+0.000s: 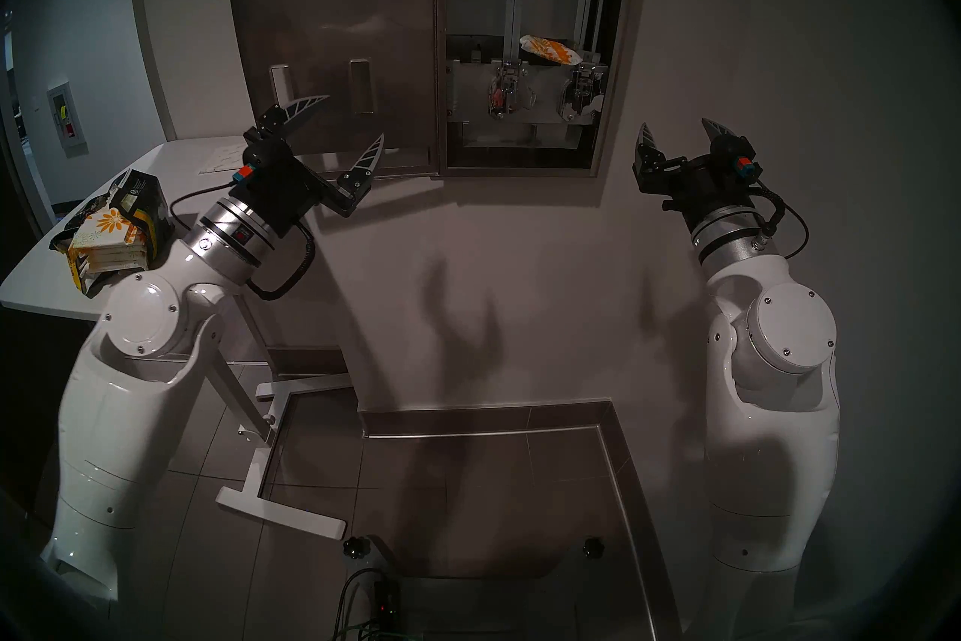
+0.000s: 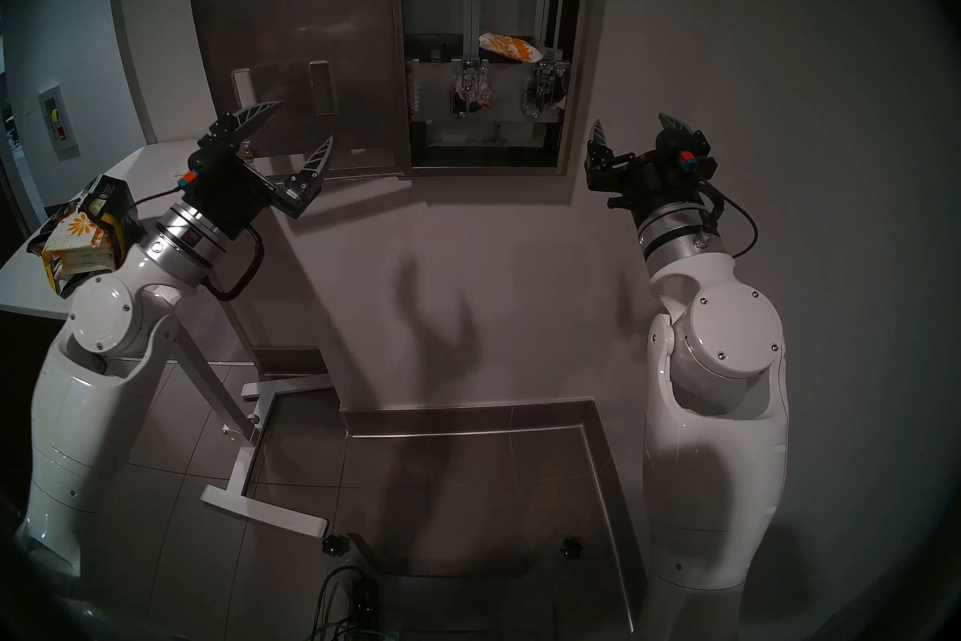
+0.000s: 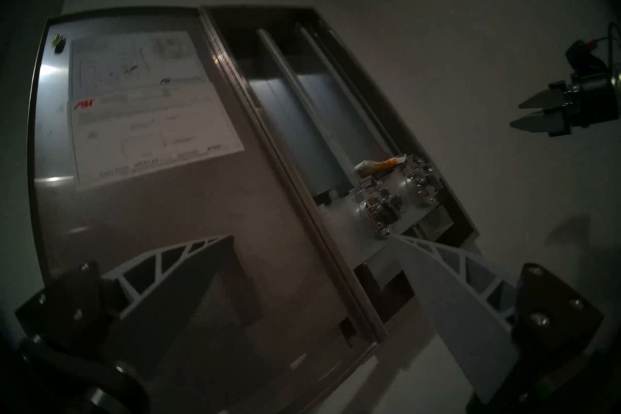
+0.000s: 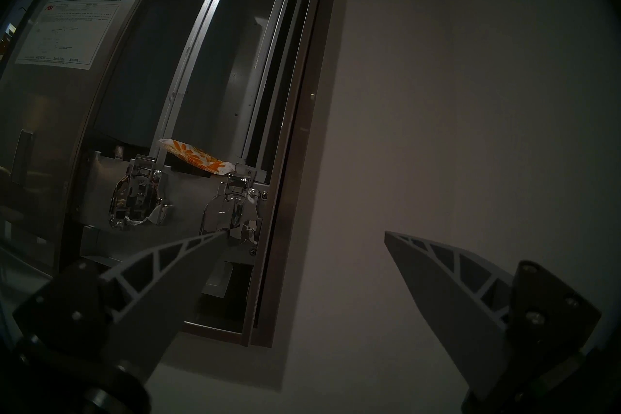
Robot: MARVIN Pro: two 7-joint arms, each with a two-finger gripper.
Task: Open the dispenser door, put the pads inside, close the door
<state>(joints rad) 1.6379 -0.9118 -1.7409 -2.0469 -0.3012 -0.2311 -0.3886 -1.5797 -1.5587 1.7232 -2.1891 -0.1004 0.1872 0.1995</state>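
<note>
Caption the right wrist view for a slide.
Open dispenser: one daisy-print pad lying above the chrome levers, right gripper open and empty.

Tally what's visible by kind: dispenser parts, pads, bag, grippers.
Dispenser: 1
Door, swung open: 1
Chrome levers: 2
Pad inside the dispenser: 1
Pads in the torn bag: a stack, number cannot be told
Torn bag: 1
Open, empty grippers: 2, left gripper and right gripper
Total counted: 8, plus the stack
</note>
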